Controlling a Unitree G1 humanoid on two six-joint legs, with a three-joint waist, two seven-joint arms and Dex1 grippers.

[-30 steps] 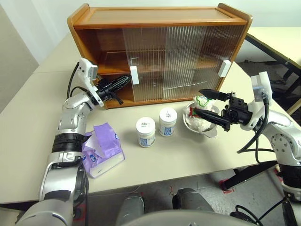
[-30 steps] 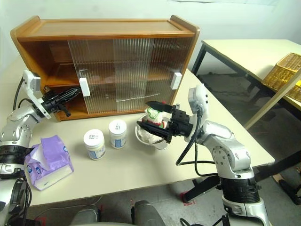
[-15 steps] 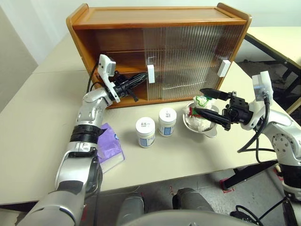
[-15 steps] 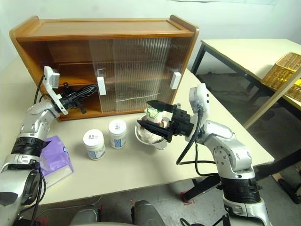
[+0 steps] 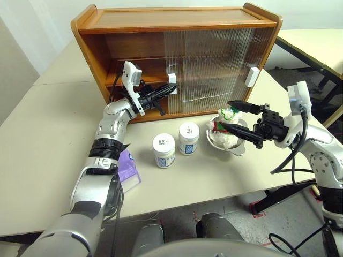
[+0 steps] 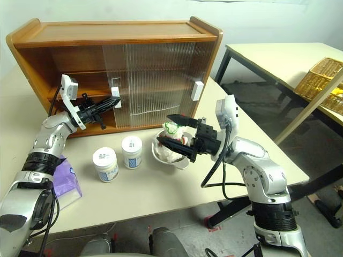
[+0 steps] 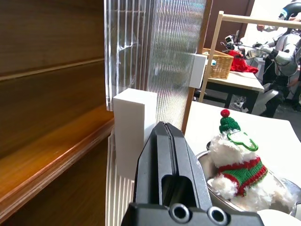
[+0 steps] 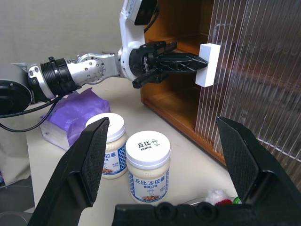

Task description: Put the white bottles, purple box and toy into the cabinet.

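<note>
The brown cabinet stands at the back of the table, its left part open. My left gripper is shut, and its tips press the white handle of the left sliding door. Two white bottles stand side by side in front of the cabinet. The purple box lies near the front edge, partly hidden by my left arm. The toy sits in a steel bowl. My right gripper is open, level, one finger above the toy and one in front of it.
The right sliding door with its white handle covers the cabinet's right half. A second table with a wicker basket stands off to the right. Bare tabletop lies left of the cabinet and in front of the bottles.
My left arm has swung right with its shut gripper against the handle, and the left door has slid right, uncovering more of the cabinet. The right arm has kept still.
</note>
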